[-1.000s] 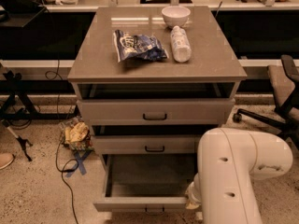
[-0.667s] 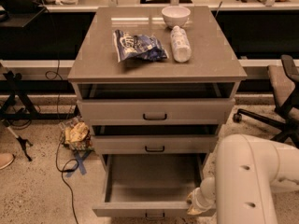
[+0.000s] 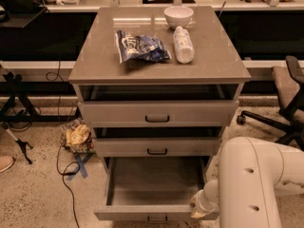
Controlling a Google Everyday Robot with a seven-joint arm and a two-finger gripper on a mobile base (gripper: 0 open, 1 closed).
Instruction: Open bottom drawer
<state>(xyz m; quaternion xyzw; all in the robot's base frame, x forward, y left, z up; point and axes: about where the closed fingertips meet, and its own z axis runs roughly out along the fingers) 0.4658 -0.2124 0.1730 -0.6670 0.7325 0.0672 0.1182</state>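
- Far left of my hand and somewhat higher, a crumpled yellow wrapper (image 3: 78, 137) lies on the floor beside the cabinet. A dark cable (image 3: 64, 175) trails across the floor below it.
- Up and to the left of my hand, a blue snack bag (image 3: 140, 47) lies on the worktop (image 3: 95, 65).
- Just left of my hand, the bottom drawer (image 3: 128, 213) stands pulled well out, its inner floor in view. Its small dark handle (image 3: 156, 218) sits at the centre of the front.
- Above that, the middle drawer (image 3: 190, 147) and the top drawer (image 3: 114, 114) each show a dark gap over their fronts.
- High above my hand, a white bowl (image 3: 178, 15) stands on the worktop, with a white bottle (image 3: 183, 44) lying on its side just in front of it.
- My hand (image 3: 198, 209) is at the right front corner of the bottom drawer. My own arm covers most of it, so I cannot tell whether it is wide or narrow.
- Right of my hand, my white arm (image 3: 251, 184) fills the lower corner, and an office chair (image 3: 285, 94) stands higher up beyond it.
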